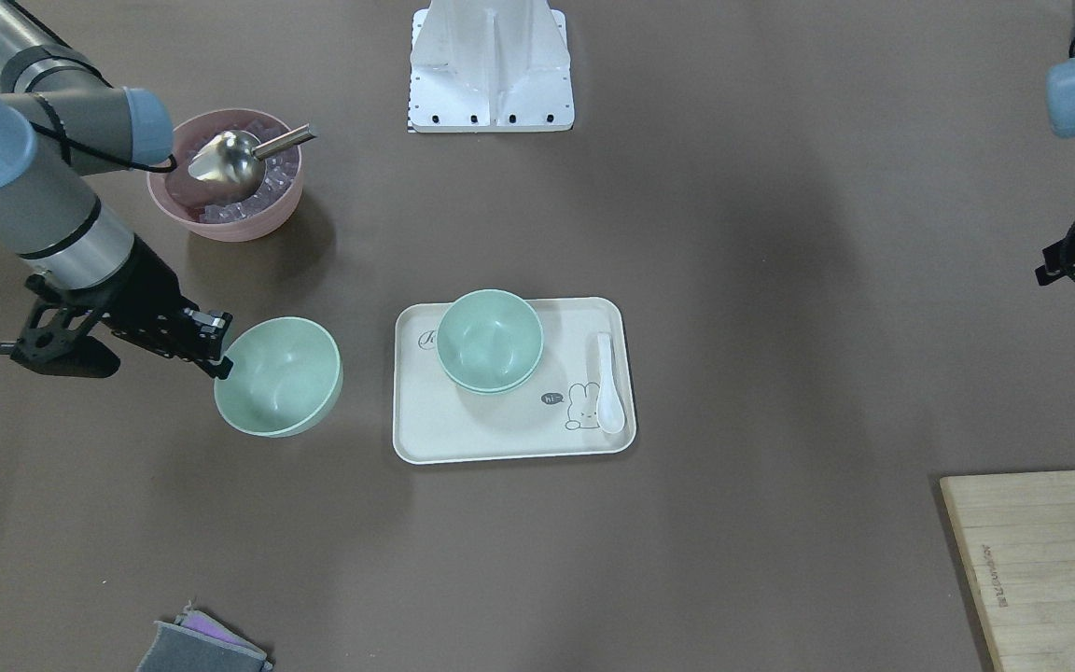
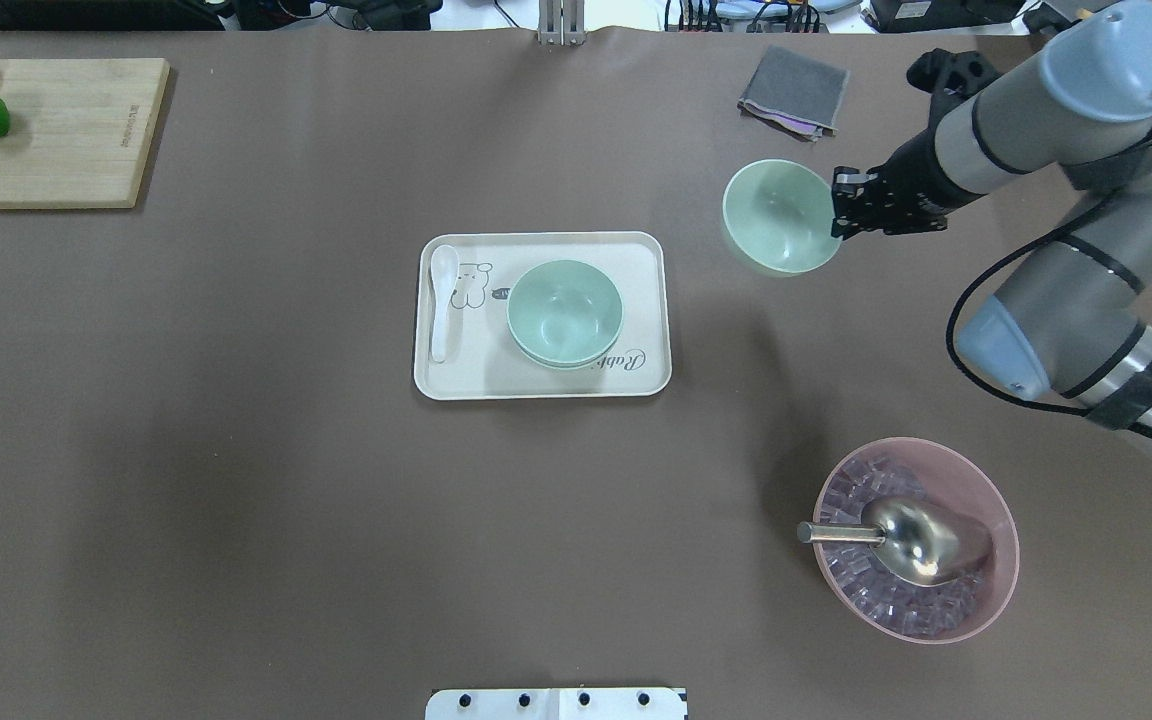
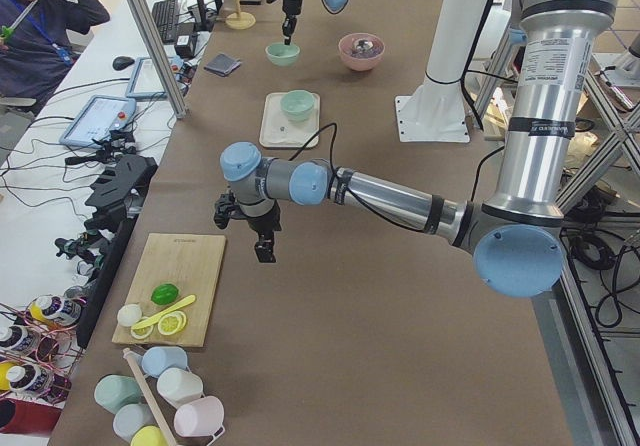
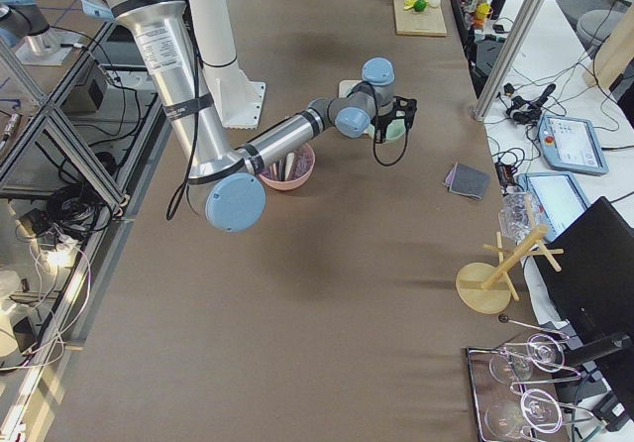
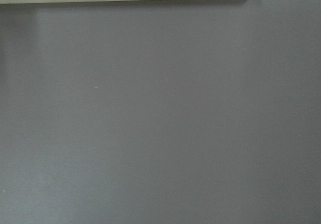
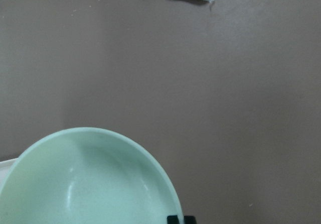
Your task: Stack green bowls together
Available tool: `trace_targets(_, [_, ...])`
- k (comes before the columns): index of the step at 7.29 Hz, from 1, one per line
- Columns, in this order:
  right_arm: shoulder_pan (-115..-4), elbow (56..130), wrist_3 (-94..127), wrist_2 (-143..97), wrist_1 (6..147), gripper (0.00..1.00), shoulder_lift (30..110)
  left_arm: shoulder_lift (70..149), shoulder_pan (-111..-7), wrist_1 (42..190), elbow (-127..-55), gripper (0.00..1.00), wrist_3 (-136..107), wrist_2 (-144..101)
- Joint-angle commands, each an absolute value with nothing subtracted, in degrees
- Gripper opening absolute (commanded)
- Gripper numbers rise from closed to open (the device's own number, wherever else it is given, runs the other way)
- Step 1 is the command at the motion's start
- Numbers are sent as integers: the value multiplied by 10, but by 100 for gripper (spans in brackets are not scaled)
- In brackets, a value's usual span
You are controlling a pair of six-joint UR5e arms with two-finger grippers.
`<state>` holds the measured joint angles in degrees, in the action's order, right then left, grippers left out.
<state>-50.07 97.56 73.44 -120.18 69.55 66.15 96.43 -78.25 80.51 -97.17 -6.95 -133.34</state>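
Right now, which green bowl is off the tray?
The lone bowl, its rim pinched by the right tool; the other two sit stacked on the tray.

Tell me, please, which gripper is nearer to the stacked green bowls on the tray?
Right. The right gripper, gripping the loose green bowl by its rim, sits just beyond the tray's edge from the stacked green bowls; the left gripper hangs much farther away, beside the cutting board.

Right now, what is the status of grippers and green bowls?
Right gripper shut on rim of third green bowl. Left gripper away and empty, unclear whether open or closed. Two green bowls stacked on tray. Nothing between.
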Motion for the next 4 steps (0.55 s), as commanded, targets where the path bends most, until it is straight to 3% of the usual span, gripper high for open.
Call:
trace_targets(1, [-455, 997, 798, -1165, 767, 0, 611, 963, -825, 792, -935, 99, 46, -1333])
trace_targets(4, [-391, 993, 857, -1115, 834, 0, 560, 961, -825, 793, -926, 99, 47, -1334])
